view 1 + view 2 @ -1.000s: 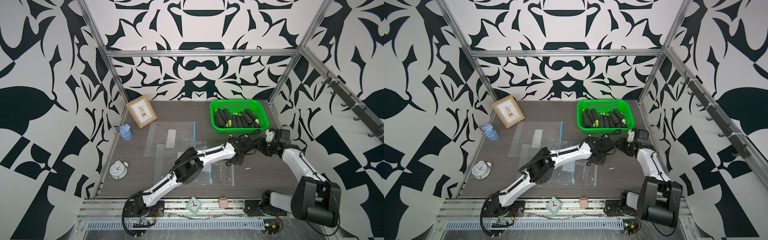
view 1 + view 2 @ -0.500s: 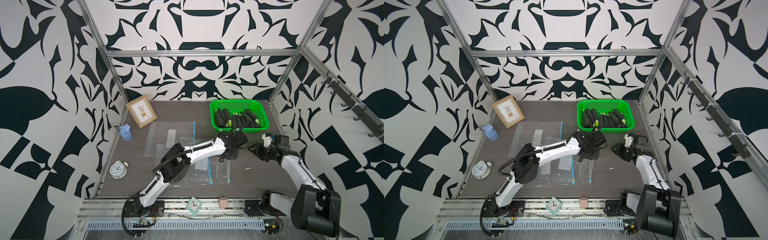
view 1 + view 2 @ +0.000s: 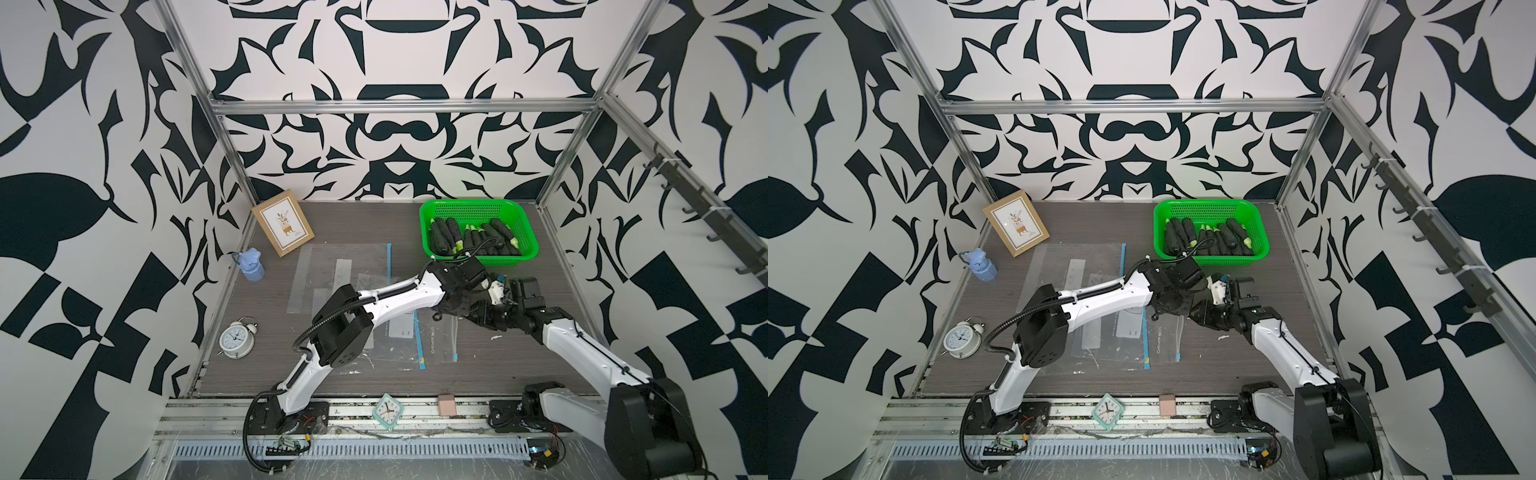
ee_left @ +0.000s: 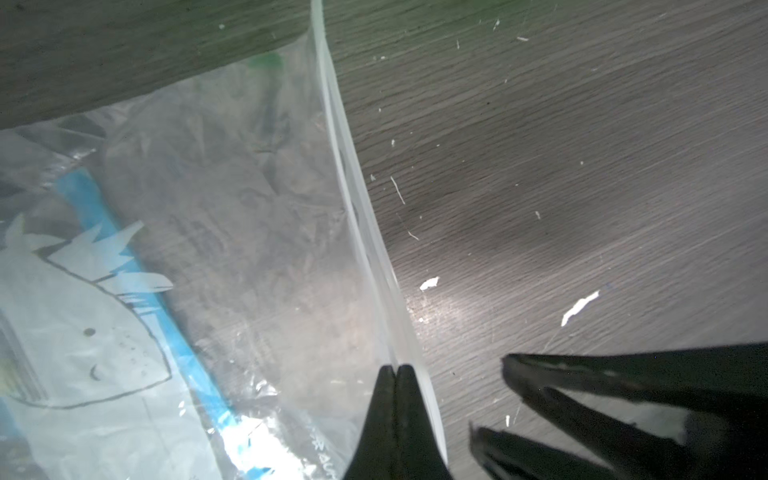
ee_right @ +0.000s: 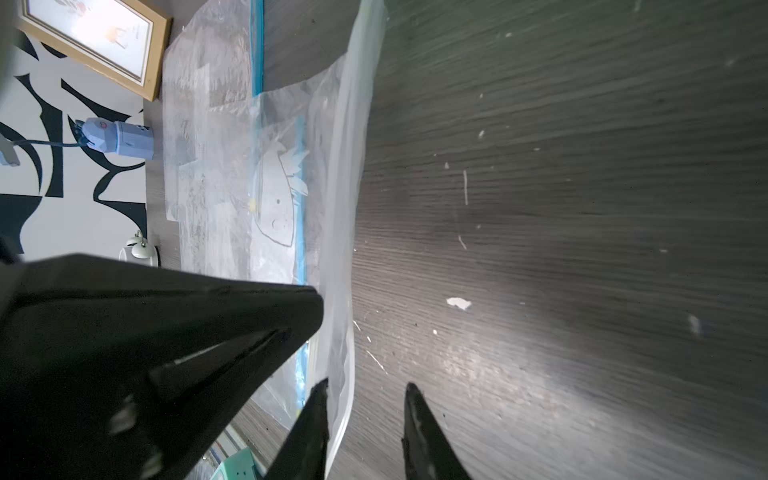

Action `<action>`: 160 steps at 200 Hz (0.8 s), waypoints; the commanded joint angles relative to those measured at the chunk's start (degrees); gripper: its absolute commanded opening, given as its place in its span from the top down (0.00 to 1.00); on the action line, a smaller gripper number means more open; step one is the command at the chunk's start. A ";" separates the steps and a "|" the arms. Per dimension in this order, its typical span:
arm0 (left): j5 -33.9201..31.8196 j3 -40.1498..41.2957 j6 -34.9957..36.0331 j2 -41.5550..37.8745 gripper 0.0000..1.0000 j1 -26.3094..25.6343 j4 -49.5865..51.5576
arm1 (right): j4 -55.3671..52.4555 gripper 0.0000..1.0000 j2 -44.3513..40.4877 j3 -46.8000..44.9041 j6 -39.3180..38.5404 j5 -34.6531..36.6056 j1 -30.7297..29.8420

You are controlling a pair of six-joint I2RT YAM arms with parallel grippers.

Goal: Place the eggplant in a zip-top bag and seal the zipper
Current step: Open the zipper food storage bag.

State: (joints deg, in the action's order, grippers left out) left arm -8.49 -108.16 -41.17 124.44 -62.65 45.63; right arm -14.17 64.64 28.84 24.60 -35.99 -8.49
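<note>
Left pincer (image 4: 397, 372) is pinching the rim of the zip-top bag (image 4: 257, 216). Right pincer (image 5: 365, 392) is spread astride that rim, right of the worktop's (image 5: 582, 208) centre.

Dark eggplants (image 3: 453, 232) lie heaped in the green basket (image 3: 469, 205). The clear zip-top bag (image 3: 444, 338) rests on the surface (image 3: 519, 365), zipper edge raised.

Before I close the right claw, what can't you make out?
Both top views: claw tips, hidden beneath the arms' wrists.
Right wrist view: whether the right claw touches the zip-top bag; its clear edge runs between the fingers.
Left wrist view: zipper open or sealed; translucent, partly behind the left claw.
Both top views: eggplant count in the basket; overlapping, too small.
</note>
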 commanded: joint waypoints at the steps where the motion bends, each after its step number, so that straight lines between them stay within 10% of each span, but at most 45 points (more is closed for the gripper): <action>1: -0.07 1.80 -1.20 -3.38 1.00 0.34 -0.18 | 5.63 0.69 1.53 -0.34 2.24 0.49 -2.24; 64: -0.13 2.96 -1.46 -4.86 1.00 0.51 -0.85 | 8.21 0.78 6.08 0.50 3.39 3.63 -5.93; 92: -0.21 3.47 -1.42 -5.35 1.00 0.60 -0.82 | 9.33 1.00 6.55 0.59 4.00 4.99 -6.11; 160: -0.39 4.96 -1.98 -6.05 0.85 1.22 -0.35 | 7.32 1.00 4.52 4.02 4.67 5.74 -7.45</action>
State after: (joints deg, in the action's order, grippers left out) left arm -8.56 -104.22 -42.13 120.60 -61.95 44.07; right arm -6.66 70.72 29.50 28.67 -30.76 -15.09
